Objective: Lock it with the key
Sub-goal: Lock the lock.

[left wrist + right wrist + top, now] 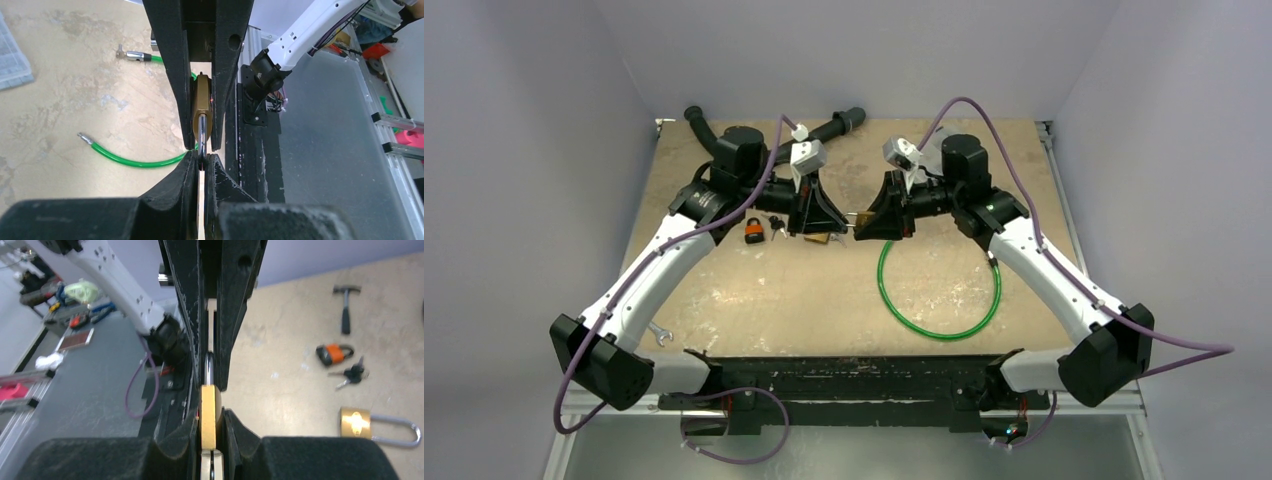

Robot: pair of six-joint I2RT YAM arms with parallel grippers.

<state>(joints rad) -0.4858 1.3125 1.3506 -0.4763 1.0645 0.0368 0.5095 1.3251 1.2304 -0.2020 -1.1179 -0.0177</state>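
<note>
Clamped right gripper on brass padlock body, low centre; pinched left gripper tight on shackle, probably steadying it between arms. Keys untouched, mid-right.

Three padlocks: one brass padlock, one long-shackled brass padlock and one orange padlock. One bunch of keys. One hammer. One green cable, bent into a loop. One small wrench. Two arms, each with one hand: the left hand and the right hand. One tabletop under it all.
</note>
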